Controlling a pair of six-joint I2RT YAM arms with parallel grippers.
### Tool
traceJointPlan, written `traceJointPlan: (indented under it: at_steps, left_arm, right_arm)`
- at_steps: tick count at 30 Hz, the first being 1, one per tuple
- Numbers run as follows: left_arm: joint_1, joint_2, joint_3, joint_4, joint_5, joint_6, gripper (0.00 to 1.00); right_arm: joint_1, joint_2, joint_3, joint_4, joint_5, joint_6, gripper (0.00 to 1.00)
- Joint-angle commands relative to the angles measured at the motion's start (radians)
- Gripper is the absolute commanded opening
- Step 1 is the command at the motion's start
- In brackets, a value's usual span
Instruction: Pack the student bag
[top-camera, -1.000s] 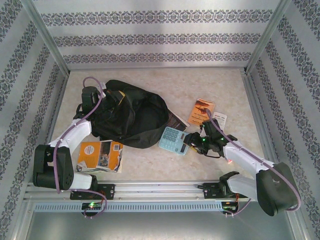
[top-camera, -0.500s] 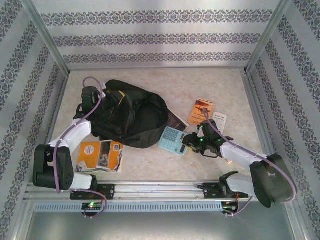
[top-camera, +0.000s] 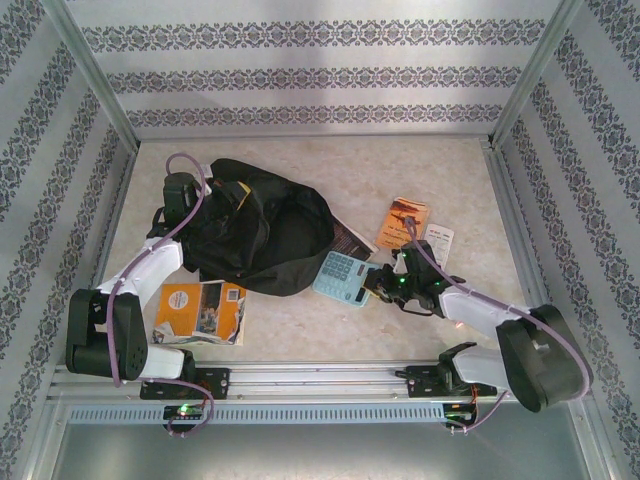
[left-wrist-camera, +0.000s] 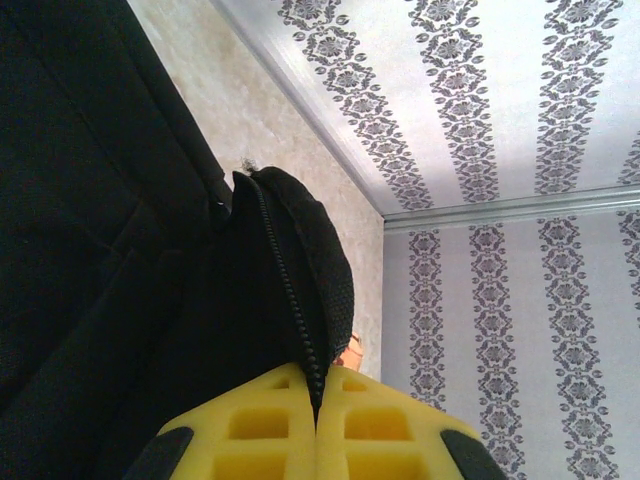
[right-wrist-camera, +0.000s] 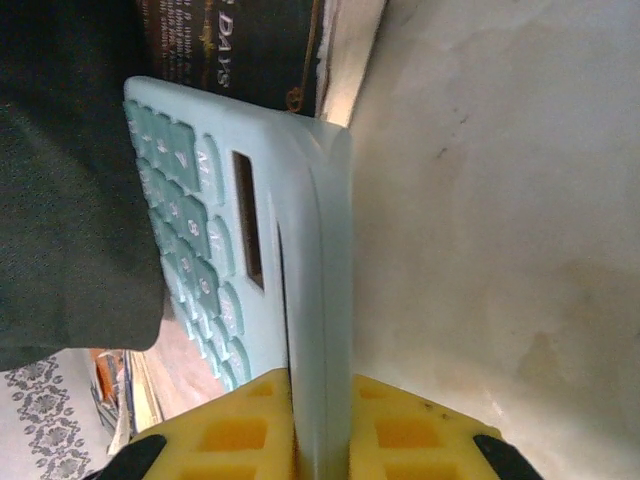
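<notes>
The student bag (top-camera: 255, 235) lies left-centre on the table (top-camera: 400, 170). Left wrist cam: left fingers (left-wrist-camera: 260, 425) clamped on the bag's zipper edge; the top view is too coarse to tell that grip. Right wrist cam: right fingers (right-wrist-camera: 410, 430) pinching the teal calculator (right-wrist-camera: 250, 230) by its edge, black fabric against the keys. Compared with a second ago, the calculator has shifted left toward the bag.

White arm links (top-camera: 150, 268), black joints (top-camera: 100, 330), lilac cables (top-camera: 185, 156), green lights (top-camera: 403, 281), and waffle-gridded yellow jaws.
</notes>
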Motion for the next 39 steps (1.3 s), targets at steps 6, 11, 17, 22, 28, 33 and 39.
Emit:
traceJointPlan:
  at_steps: [6, 11, 17, 22, 28, 33, 39]
  left_arm:
    - [0.003, -0.054, 0.141, -0.149, 0.029, 0.107, 0.0]
    - [-0.006, -0.092, 0.197, -0.212, 0.031, 0.105, 0.0]
    - [-0.008, -0.118, 0.293, -0.32, 0.046, 0.134, 0.0]
    - [-0.013, -0.124, 0.35, -0.371, 0.052, 0.138, 0.0]
    - [-0.019, -0.129, 0.393, -0.395, 0.056, 0.136, 0.0]
    - [-0.031, -0.141, 0.422, -0.404, 0.063, 0.127, 0.0]
    - [-0.045, -0.135, 0.453, -0.417, 0.064, 0.13, 0.0]
  right_arm:
    - [-0.029, -0.277, 0.144, -0.464, 0.119, -0.103, 0.09]
    - [-0.047, -0.358, 0.338, -0.611, 0.124, -0.168, 0.1]
    - [-0.02, -0.273, 0.562, -0.632, 0.065, -0.184, 0.1]
    - [0.095, -0.102, 0.697, -0.581, 0.054, -0.151, 0.1]
    - [0.2, 0.158, 0.859, -0.627, 0.14, -0.086, 0.08]
    - [0.23, 0.341, 0.951, -0.555, 0.105, -0.035, 0.09]
    - [0.312, 0.589, 1.181, -0.531, 0.073, 0.003, 0.14]
